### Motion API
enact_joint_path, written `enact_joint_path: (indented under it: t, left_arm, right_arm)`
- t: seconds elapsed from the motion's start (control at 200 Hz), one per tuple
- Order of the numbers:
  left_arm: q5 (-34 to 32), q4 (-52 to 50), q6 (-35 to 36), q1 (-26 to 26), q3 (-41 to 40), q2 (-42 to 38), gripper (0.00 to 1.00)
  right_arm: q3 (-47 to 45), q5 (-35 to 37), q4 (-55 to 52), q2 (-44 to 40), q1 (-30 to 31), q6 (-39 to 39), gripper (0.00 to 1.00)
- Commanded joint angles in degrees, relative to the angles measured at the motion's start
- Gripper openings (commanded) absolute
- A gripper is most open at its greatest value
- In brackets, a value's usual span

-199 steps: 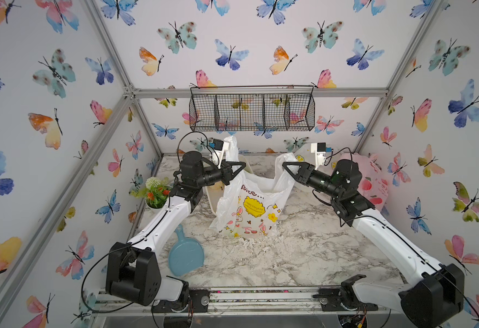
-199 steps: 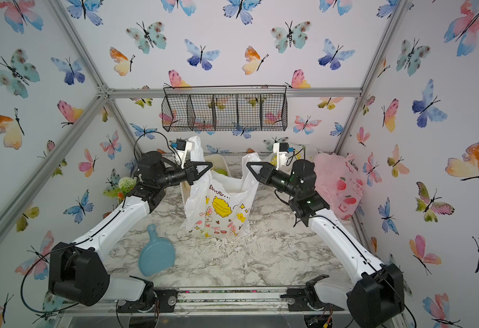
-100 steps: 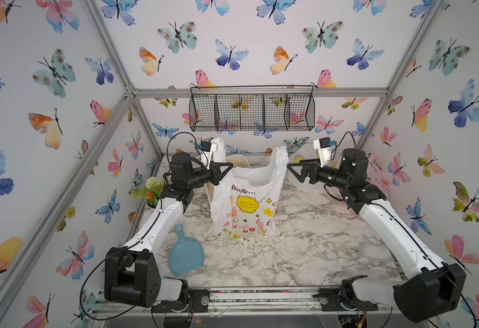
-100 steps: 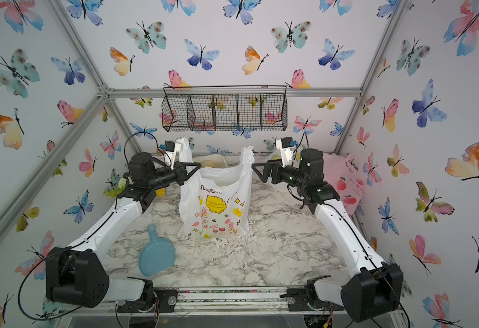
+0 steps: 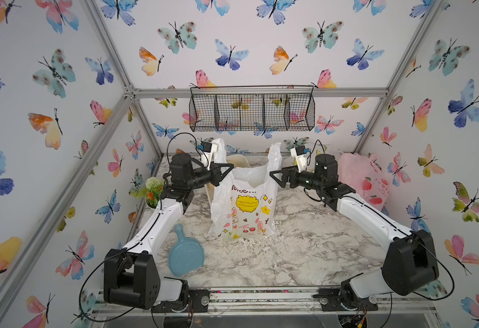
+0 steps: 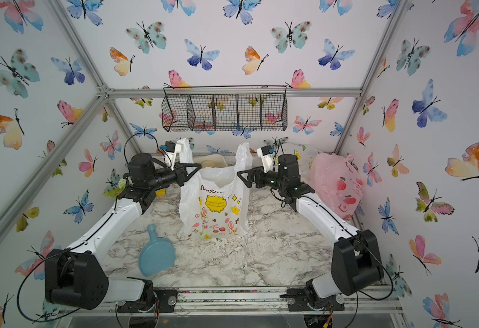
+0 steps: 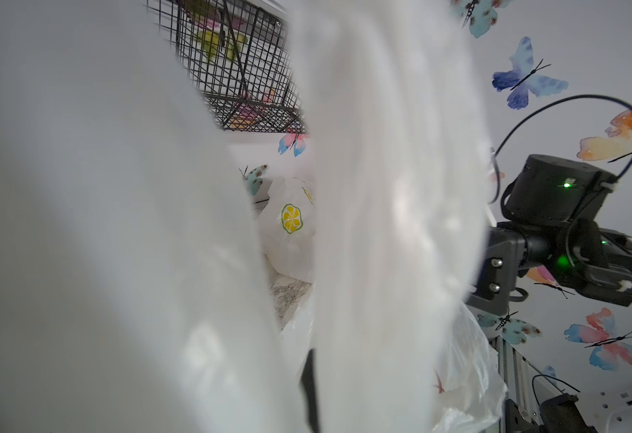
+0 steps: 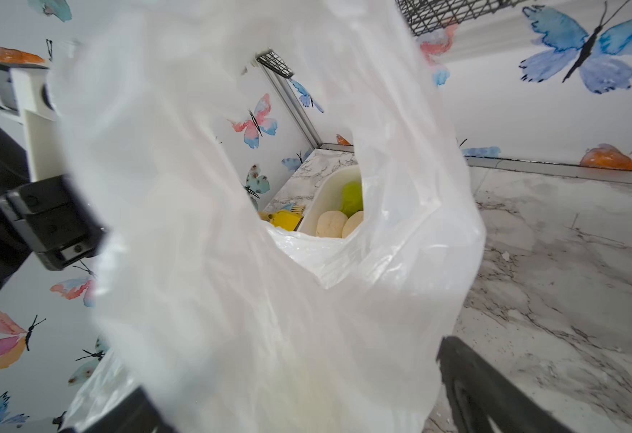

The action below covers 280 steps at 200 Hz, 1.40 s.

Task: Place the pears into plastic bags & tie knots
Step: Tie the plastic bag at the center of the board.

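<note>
Bag (image 5: pixel 242 207) stood on the table (image 5: pixel 303 244) in both top views, one handle clamped in the left gripper (image 5: pixel 228 169), the right gripper (image 5: pixel 273 177) jaws apart beside the other; the blurred bag (image 7: pixel 382 225) filled the left wrist view; in the right wrist view it sat between spread fingers (image 8: pixel 457 356).
</note>
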Motion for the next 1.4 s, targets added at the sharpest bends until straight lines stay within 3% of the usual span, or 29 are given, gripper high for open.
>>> enact_joint_path:
  t: [0.0, 0.31, 0.521, 0.791, 0.931, 0.966, 1.056, 1.116, 1.166, 1.241, 1.396]
  left_arm:
    - [1.69, -0.02, -0.18, 0.19, -0.31, -1.80, 0.04]
    - [2.53, 1.03, -1.48, 0.20, -0.67, -1.80, 0.04]
    - [2.95, 2.64, -3.08, -1.03, -0.50, -0.95, 0.03]
    - [2.92, 2.60, -3.17, -1.35, 0.04, -0.59, 0.03]
    - [2.75, 2.05, -2.99, -1.43, 0.22, -0.75, 0.03]
    - [2.65, 2.02, -2.99, -1.43, 0.23, -0.66, 0.03]
    - [2.69, 2.07, -3.16, -1.53, 0.43, -0.32, 0.03]
    - [2.67, 2.01, -3.17, -1.62, 0.43, -0.32, 0.03]
    - [2.74, 2.02, -3.17, -1.70, 0.39, -0.40, 0.03]
    - [2.70, 2.09, -3.17, -1.78, 0.37, -0.39, 0.03]
    - [2.71, 2.09, -3.34, -1.96, 0.37, -0.42, 0.02]
  right_arm:
    - [4.37, -5.18, 4.36, 4.75, -0.35, -1.43, 0.98]
    - [5.29, -14.10, 17.54, 11.08, -1.03, 7.04, 0.98]
    - [15.26, -10.46, 4.35, 15.22, -1.24, -0.96, 0.98]
    - [21.36, -6.48, -2.14, 22.30, -0.70, -5.06, 0.98]
    - [21.07, 0.14, -3.59, 22.33, -0.28, -4.75, 0.98]
    - [19.98, 1.27, -1.61, 21.91, -0.02, -3.69, 0.97]
    - [18.78, 2.02, 1.30, 21.71, 0.18, -1.17, 0.70]
    - [18.44, 0.62, 3.16, 22.13, 0.18, 0.05, 0.66]
    - [18.82, -1.42, 4.03, 22.82, 0.18, 0.40, 0.74]
    - [20.20, -5.13, 4.17, 24.72, 0.18, 1.07, 0.97]
    - [23.34, -9.25, 3.96, 29.39, 0.18, 2.56, 0.98]
